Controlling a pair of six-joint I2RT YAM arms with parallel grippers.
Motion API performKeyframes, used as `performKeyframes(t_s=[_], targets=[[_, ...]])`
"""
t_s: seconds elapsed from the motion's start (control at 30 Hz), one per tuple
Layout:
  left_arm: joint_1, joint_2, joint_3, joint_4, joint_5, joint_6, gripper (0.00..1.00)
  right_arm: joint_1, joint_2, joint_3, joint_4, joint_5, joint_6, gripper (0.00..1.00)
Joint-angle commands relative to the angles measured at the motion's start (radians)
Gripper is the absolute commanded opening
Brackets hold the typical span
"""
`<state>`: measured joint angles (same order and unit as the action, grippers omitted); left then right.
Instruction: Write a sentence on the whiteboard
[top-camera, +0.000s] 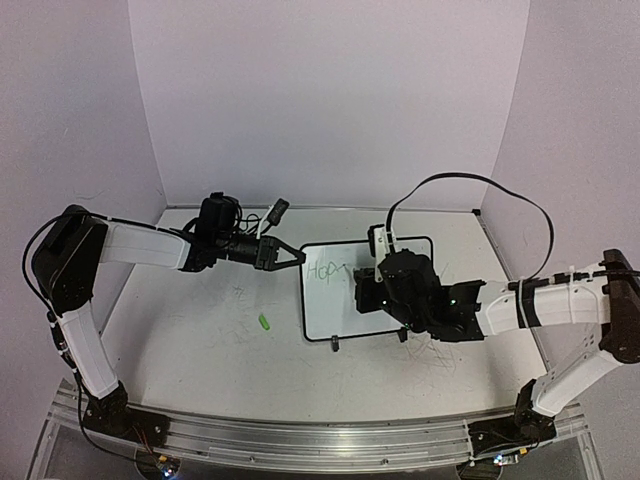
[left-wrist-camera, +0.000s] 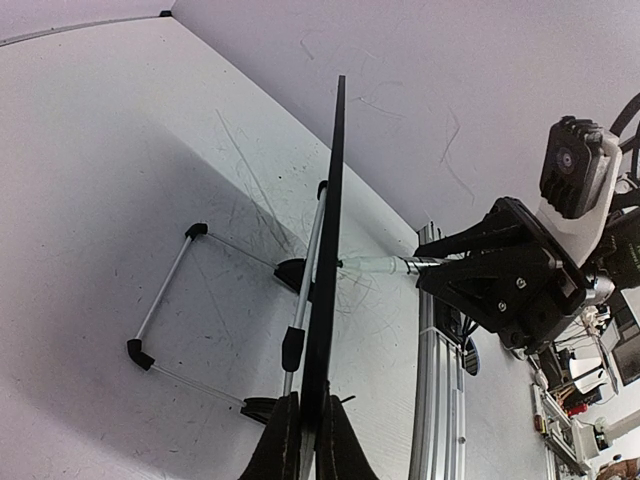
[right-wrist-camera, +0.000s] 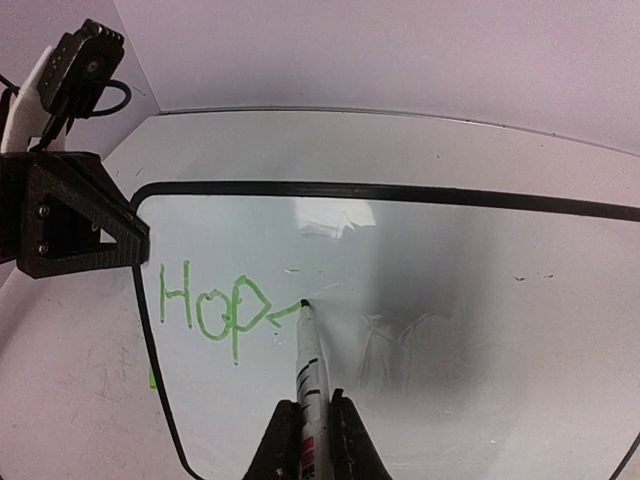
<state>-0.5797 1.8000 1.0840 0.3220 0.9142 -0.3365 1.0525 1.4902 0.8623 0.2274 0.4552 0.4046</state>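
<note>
Black on white at the right gripper (right-wrist-camera: 310, 412): jaws clamped shut on the barrel of a marker (right-wrist-camera: 308, 360), nothing else in the grip. Straight ahead of the fingertips, marker tip pressed to the whiteboard (right-wrist-camera: 480, 300), at the end of a short green stroke. Just left of that tip, the sentence (right-wrist-camera: 212, 305) so far: "Hop" in thin green letters, plus the first stroke of a next letter. Beyond the tip and off to the right, bare glossy white with faint grey smears, ringed by a thin black frame with rounded corners.

At the left gripper (left-wrist-camera: 315, 428): jaws closed tight on the board's black edge, from there a thin dark blade running straight away from the fingers. Pinch at the far left corner as seen from the right jaws, close beside the "H". Left of the left jaws, behind the board, a wire stand (left-wrist-camera: 165, 292) with black end caps, resting on the table (left-wrist-camera: 90, 150). Right of them, on the writing face, the other gripper and its marker meeting the board.

Farther out, nearer the arm bases than the left jaws and just off the board's left edge, a small green object (top-camera: 265, 322) lying alone on the scuffed tabletop. At the nearest edge, an aluminium rail (top-camera: 330, 440) under both arm bases.
</note>
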Motion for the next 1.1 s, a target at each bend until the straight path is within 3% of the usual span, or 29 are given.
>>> performKeyframes(t_s=[0.0,1.07], targets=[[-0.008,-0.051,0.000,0.017,0.044,-0.009,0.00,-0.011,0.013,0.041,0.024,-0.010,-0.032,0.00],[-0.009,-0.053,-0.002,0.017,0.044,-0.009,0.00,0.011,0.013,-0.022,-0.004,-0.049,0.035,0.00]])
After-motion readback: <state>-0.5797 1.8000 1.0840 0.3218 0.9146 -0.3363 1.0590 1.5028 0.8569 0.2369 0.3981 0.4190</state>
